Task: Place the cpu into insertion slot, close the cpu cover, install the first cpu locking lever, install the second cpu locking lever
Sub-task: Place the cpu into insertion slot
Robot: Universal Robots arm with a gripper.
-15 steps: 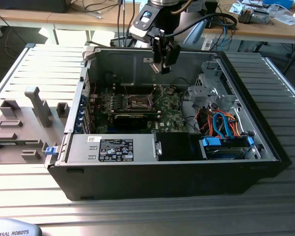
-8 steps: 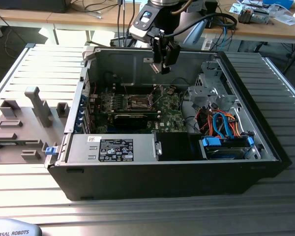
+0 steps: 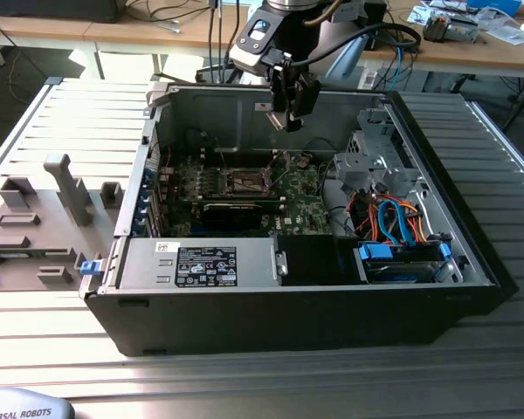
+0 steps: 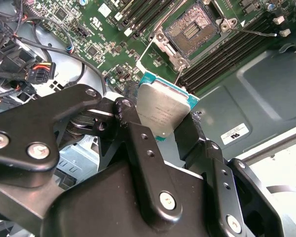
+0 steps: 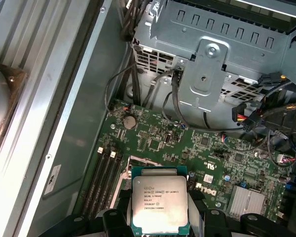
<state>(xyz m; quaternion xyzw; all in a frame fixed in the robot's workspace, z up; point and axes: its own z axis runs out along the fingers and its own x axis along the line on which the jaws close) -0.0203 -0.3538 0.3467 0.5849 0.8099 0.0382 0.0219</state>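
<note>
Gripper (image 4: 160, 118), built of black metal links, is clenched on the cpu (image 4: 164, 109), a small flat square chip with a dull silver-grey metal top and teal-green rim, one finger on each opposite edge; it hangs in the air inside the open black computer case (image 3: 472, 262); the insertion slot (image 4: 190, 30), a square metal-framed socket of fine gold pins in the green motherboard (image 5: 153, 129), lies below and towards the exterior view's left of the gripper, well apart from the chip, bare and uncovered.
</note>
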